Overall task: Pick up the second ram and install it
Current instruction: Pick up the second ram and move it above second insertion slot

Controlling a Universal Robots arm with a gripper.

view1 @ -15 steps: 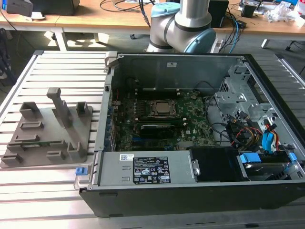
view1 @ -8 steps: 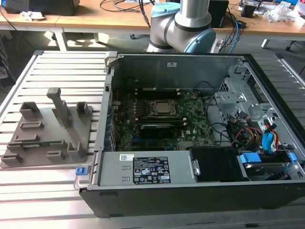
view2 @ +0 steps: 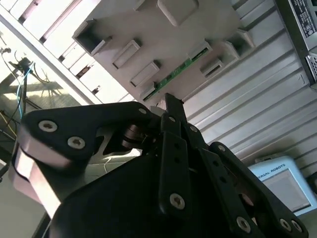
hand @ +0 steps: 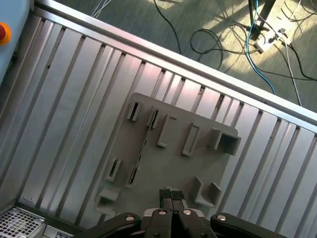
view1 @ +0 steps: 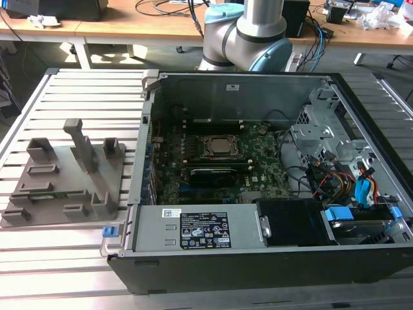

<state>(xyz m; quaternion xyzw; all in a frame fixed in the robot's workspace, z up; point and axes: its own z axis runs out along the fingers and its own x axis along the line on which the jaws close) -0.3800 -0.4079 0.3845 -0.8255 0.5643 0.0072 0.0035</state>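
Note:
The second ram point(view2: 174, 74) is a thin green stick standing on edge in a slot of the grey holder block point(view2: 163, 39). In the first wrist view it is a thin dark line point(hand: 142, 146) across the block point(hand: 173, 163). In the exterior view it is a green strip point(view1: 61, 193) near the block's front. My gripper point(hand: 171, 194) hangs high above the block, over its edge, fingertips pressed together and holding nothing. The second wrist view shows its black linkage and shut tips point(view2: 173, 106) well clear of the stick.
The open computer case point(view1: 258, 252) lies at the exterior view's right, with the green motherboard point(view1: 258, 171) and CPU socket point(view1: 218, 146) inside. The holder block point(view1: 64, 177) with upright posts rests on a slatted metal table point(view1: 39, 258). Cables lie on the floor point(hand: 257, 34).

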